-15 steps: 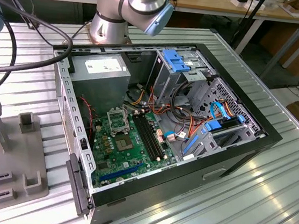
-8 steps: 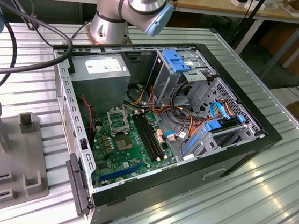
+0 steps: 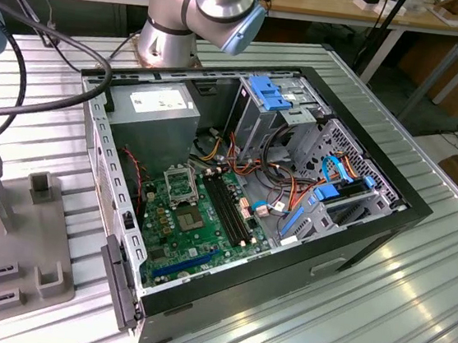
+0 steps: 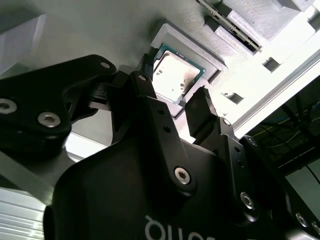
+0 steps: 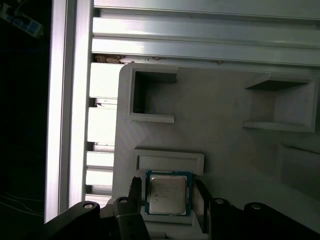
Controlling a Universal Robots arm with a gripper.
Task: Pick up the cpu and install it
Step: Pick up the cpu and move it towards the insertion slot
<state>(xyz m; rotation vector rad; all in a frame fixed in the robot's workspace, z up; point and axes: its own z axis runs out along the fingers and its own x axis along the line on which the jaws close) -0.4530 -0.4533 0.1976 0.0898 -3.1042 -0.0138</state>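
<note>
The hand (image 5: 167, 192) is spread, and its two black fingers (image 5: 136, 190) sit one on each side of the cpu (image 5: 167, 196), close in on its opposite edges with a sliver of gap on either side. In the second wrist view the hand (image 4: 174, 79) shows the same straddle: one finger (image 4: 200, 102) off one edge, its partner off the other, and the cpu (image 4: 172, 75) bright and silver between them.

The cpu lies flat, metal top up, in a shallow square pocket of the grey fixture tray (image 5: 225, 140), hemmed by a raised lip (image 5: 170, 159). Other pockets in that tray have low walls around them.

The tray rests on the ribbed aluminium surface (image 5: 200, 30). Out in the exterior view, that grey tray (image 3: 8, 221) sits at the exterior view's left, on the same slatted surface (image 3: 379, 304), just beside the open computer case (image 3: 371, 229). Inside the case lies the green motherboard (image 3: 198, 226), with its silver socket frame (image 3: 179, 184) beside the long black memory slots (image 3: 229, 209). The arm (image 3: 207, 3) has its base behind the case.
</note>
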